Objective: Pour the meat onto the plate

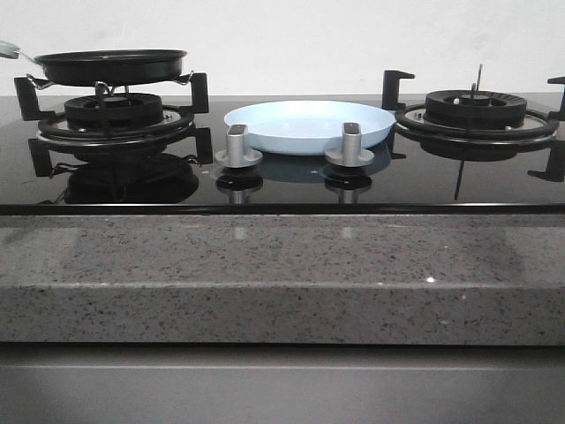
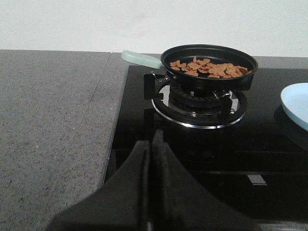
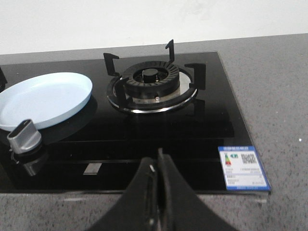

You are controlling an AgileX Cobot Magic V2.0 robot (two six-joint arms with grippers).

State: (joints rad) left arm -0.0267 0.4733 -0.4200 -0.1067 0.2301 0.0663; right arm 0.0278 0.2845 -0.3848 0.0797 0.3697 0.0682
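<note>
Black glass hob (image 1: 282, 181) set in grey counter. Meat (image 2: 209, 68) is held in pan (image 2: 209, 67) on left burner, plate (image 1: 309, 125) beside it. Left gripper (image 2: 150, 159) nearer, pan handle (image 2: 140, 58) reachable; both grippers closed, empty.

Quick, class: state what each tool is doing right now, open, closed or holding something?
Left tool: closed, holding nothing.
Right tool: closed, holding nothing.
</note>
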